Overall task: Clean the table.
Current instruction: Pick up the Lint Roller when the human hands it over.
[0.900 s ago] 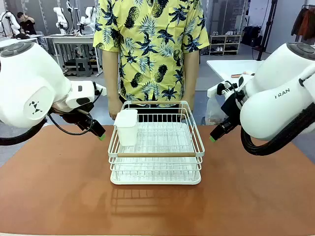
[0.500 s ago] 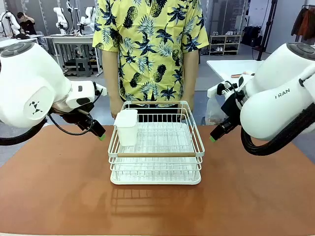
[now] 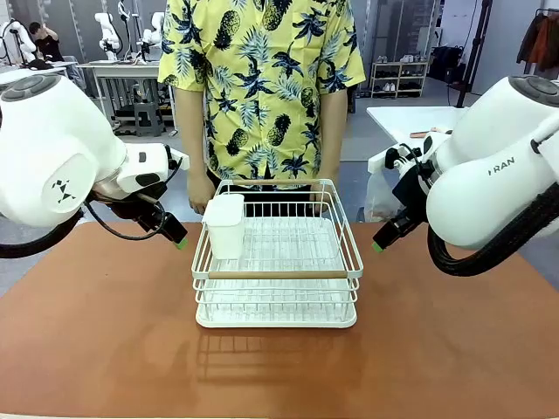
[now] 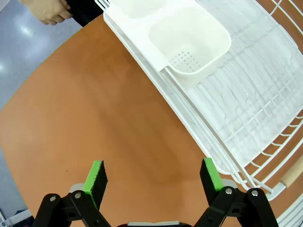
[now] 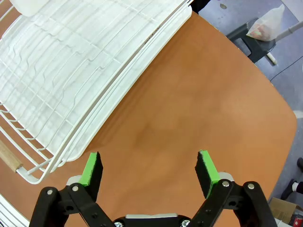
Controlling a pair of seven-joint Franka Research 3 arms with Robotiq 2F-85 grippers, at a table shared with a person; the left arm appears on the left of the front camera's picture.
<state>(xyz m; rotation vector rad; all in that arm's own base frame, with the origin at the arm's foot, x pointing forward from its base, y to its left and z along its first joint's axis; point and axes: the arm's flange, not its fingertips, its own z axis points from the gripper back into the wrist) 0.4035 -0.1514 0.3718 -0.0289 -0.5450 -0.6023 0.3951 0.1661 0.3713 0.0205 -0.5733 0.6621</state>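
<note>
Person (image 3: 262, 87) shifted slightly toward robot's left; arms unmoved. Table (image 3: 96, 349): smooth matte terracotta top, long axis left-right, spanning foreground under dish rack (image 3: 276, 274). Left gripper (image 4: 151, 172), right gripper (image 5: 147, 168): jaws wide, empty.

table (image 3: 87, 349): both ends cropped | person (image 3: 262, 87): cropped above shoulders | bag (image 5: 271, 23): contents unclear, maybe food
</note>
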